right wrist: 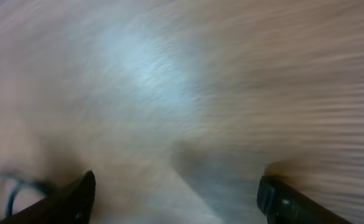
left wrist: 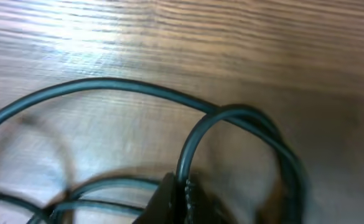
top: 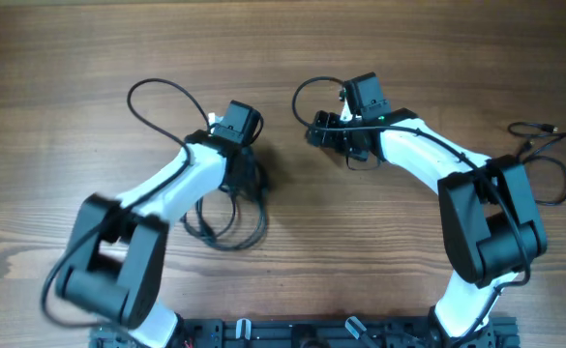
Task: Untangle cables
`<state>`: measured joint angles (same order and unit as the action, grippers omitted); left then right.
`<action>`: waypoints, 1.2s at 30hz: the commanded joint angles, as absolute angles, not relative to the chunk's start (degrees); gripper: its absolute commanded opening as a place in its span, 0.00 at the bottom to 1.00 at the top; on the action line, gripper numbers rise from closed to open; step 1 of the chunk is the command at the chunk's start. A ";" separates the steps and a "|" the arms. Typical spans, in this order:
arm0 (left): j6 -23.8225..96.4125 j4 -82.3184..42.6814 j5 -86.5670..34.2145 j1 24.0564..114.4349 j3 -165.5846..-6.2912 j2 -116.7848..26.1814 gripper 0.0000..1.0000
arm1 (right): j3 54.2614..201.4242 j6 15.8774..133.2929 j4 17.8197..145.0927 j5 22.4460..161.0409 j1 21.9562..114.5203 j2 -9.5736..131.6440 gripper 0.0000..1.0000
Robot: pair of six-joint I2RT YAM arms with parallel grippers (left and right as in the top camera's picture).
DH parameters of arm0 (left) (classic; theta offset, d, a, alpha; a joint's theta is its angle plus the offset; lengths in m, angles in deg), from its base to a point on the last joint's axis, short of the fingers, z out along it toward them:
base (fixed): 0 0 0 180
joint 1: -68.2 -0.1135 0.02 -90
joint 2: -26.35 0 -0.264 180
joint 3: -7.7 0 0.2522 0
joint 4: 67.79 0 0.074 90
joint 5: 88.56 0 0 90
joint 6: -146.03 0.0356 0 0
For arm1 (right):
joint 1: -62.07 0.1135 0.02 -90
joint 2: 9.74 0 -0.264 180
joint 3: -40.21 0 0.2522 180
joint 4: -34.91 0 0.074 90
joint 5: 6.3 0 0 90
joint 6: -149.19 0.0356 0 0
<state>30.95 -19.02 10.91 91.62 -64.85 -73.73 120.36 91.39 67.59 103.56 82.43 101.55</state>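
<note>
One wrist view shows right gripper [right wrist: 178,199] spread; left gripper [left wrist: 174,202] unclear among cables [left wrist: 126,87].

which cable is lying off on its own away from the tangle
The cable at the far right, plug tip showing. The other cables lie coiled together under the left arm.

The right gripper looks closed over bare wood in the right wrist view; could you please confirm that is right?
Not quite: the right gripper is open, its fingers spread wide apart with nothing between them. The right wrist view shows this. It is indeed over the bare wood of the table.
</note>
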 commanded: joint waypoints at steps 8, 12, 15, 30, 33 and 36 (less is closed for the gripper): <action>41.95 -14.89 -4.34 91.88 -65.59 -48.77 0.04 | 119.09 67.13 66.30 154.07 82.67 103.32 0.72; 43.85 -11.06 -4.52 91.81 -65.41 -48.98 0.04 | 119.09 67.11 65.36 157.22 82.67 103.32 0.59; 43.85 -9.12 -4.54 91.49 -65.26 -49.33 0.04 | 119.09 67.28 63.52 162.02 82.67 103.32 0.58; 40.39 -11.98 -7.75 89.41 -65.15 -50.08 0.04 | 119.09 71.96 60.88 165.24 86.13 103.32 0.36; 40.39 -11.94 -7.75 89.41 -65.09 -51.85 0.04 | 119.09 78.32 54.19 165.22 86.11 103.32 0.40; 40.52 -11.96 -8.25 89.39 -64.98 -53.66 0.04 | 119.09 85.32 46.19 162.42 85.93 103.32 0.47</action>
<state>40.83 -11.85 -6.85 89.61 -64.87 -51.89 118.89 78.76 48.70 163.18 86.15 102.77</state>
